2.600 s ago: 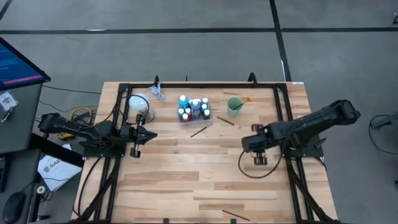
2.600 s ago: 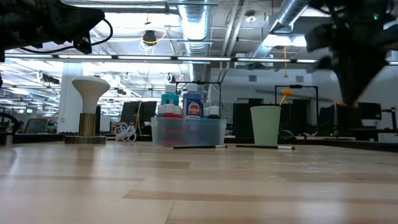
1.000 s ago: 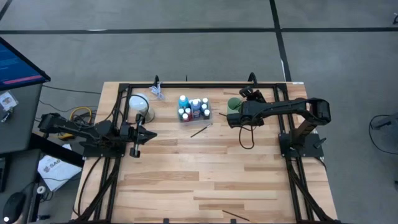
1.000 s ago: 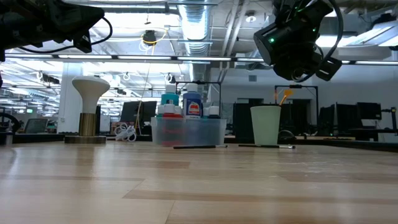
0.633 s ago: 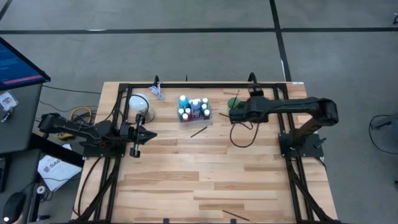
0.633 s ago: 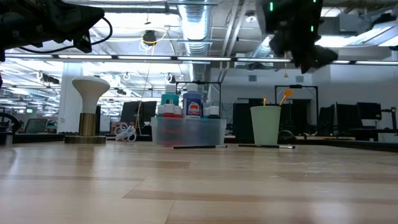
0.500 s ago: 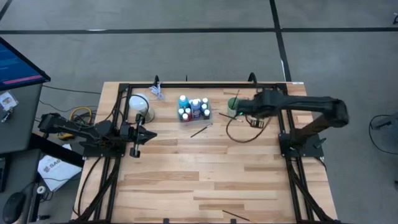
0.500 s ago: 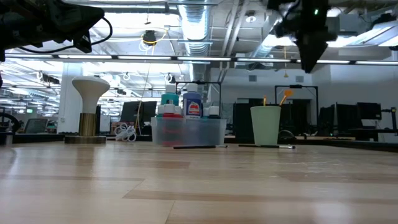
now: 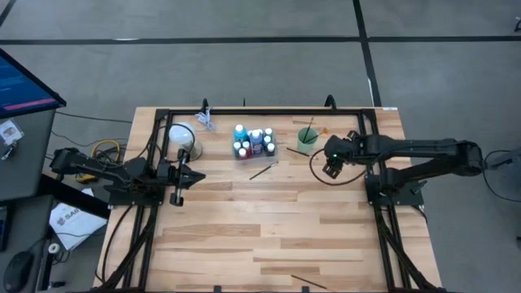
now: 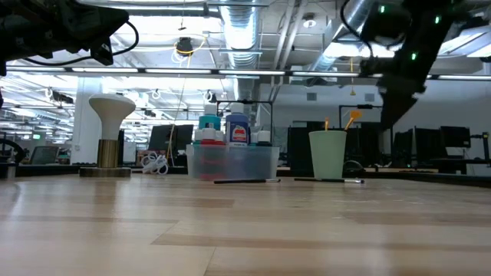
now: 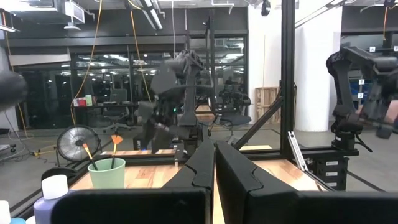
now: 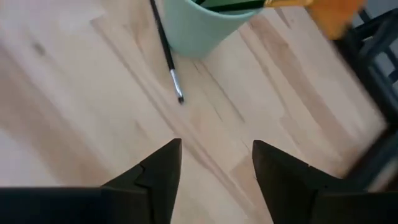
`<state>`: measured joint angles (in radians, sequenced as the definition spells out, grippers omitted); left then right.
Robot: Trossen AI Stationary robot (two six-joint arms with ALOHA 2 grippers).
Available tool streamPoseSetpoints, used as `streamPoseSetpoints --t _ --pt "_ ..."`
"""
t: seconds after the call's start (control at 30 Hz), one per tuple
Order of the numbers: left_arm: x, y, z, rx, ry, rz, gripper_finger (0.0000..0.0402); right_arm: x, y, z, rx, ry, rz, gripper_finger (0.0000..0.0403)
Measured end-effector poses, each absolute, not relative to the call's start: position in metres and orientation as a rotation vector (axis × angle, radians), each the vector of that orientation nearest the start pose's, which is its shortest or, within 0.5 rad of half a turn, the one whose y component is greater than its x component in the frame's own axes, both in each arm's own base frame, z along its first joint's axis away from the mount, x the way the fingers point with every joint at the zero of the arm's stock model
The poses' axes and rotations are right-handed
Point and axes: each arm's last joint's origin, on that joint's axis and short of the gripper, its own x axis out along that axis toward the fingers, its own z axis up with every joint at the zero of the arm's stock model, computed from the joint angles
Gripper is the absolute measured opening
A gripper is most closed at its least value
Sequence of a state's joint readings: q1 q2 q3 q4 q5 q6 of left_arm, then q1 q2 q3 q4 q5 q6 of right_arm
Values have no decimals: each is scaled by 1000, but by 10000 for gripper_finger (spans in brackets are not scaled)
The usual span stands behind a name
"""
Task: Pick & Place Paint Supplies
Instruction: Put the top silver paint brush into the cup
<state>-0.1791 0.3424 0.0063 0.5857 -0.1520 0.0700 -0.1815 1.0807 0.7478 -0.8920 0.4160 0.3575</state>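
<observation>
From above, my right gripper (image 9: 330, 162) hung over the table (image 9: 269, 228) just beside the green cup (image 9: 307, 138), on the side toward my right arm's base. My left gripper (image 9: 194, 174) waited at the table's left side, near the white lamp (image 9: 181, 135). The paint bottles (image 9: 252, 142) stood packed in the clear tray (image 9: 269, 153) between lamp and cup. One dark brush (image 9: 260, 172) lay on the wood just in front of the tray, another dark brush (image 9: 297, 152) lay beside the cup, and an orange-tipped brush (image 9: 321, 128) stood in the cup.

At table height, the bottles (image 10: 236, 129) rose above the tray's wall (image 10: 232, 162), two brush handles (image 10: 350, 118) stuck out of the cup (image 10: 328, 153), and both loose brushes lay flat on the wood.

Through my left wrist camera, my left fingers (image 11: 205, 165) were pressed together with nothing between them; the cup (image 11: 107, 173) with its brushes stood far across the table.

Through my right wrist camera, my right fingers (image 12: 163, 165) stood spread and empty above bare wood. The cup (image 12: 208, 25) was close ahead, and a metal-tipped brush (image 12: 166, 59) lay against its base.
</observation>
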Motion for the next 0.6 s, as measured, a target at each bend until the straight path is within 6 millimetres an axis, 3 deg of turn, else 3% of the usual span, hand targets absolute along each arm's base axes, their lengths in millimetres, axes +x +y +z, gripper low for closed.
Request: streamPoseSetpoints --t 0.17,0.37,0.6 --pt "115 -16 192 29 -246 -18 2 183 -54 194 152 1043 -738 219" --pt "115 -16 192 29 -247 -18 2 195 -65 174 170 944 -654 224" --pt "115 -16 192 29 -247 -18 2 190 -70 151 153 972 -620 217"
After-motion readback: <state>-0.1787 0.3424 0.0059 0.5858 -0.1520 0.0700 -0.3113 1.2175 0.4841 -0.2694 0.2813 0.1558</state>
